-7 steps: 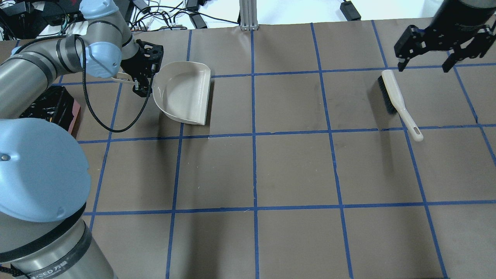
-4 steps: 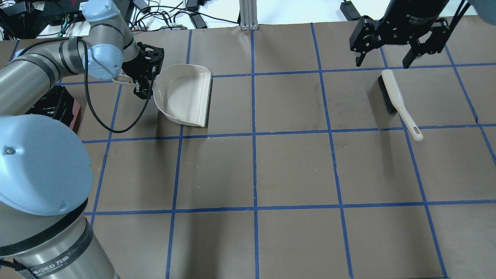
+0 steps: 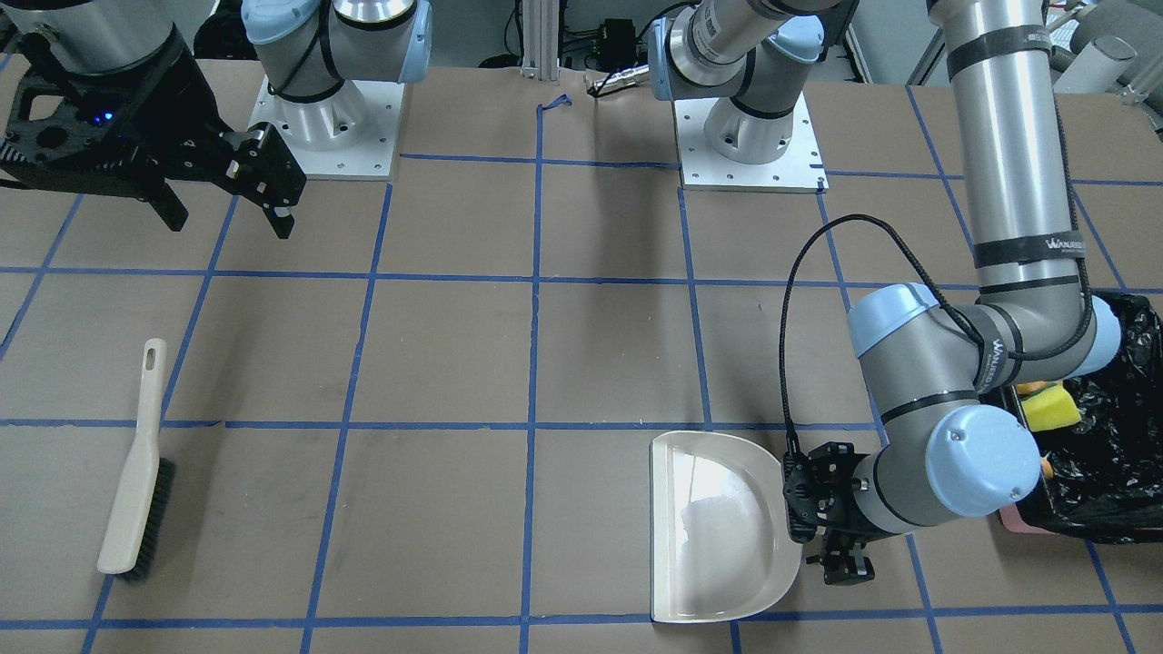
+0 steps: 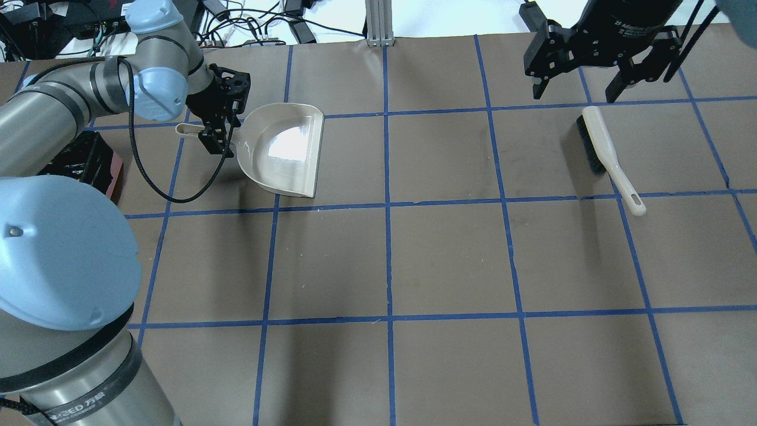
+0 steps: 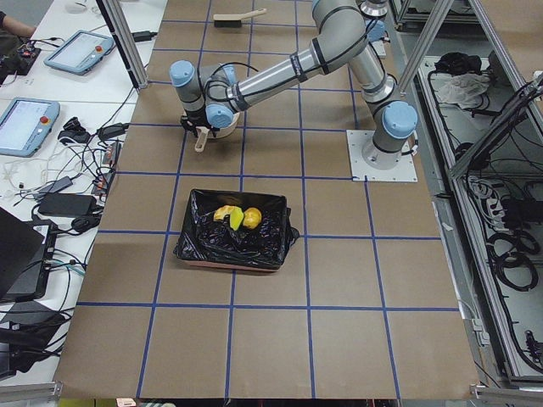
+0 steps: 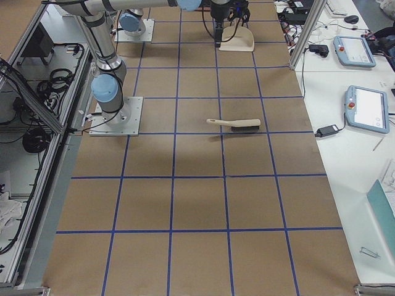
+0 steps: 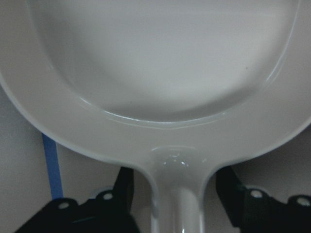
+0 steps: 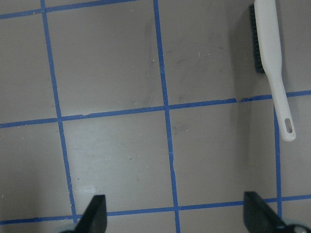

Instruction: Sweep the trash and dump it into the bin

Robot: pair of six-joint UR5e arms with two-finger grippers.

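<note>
Looking through the front-facing camera, I find the trash (image 3: pixel 1049 406) in the bin (image 3: pixel 1122 472) at the right, near the left hand (image 3: pixel 845 565), and the dustpan (image 3: pixel 718 536) lying flat on the table (image 3: pixel 454 363). Overhead, the right hand (image 4: pixel 572 94) hangs spread wide and empty, near the brush's (image 4: pixel 606 154) far end. My left wrist camera shows the fingers (image 7: pixel 121 194) straddling the dustpan's handle (image 7: pixel 177 204) with slim gaps, not clamped. I judge the dustpan light, stiff and slick; take it by that handle.
</note>
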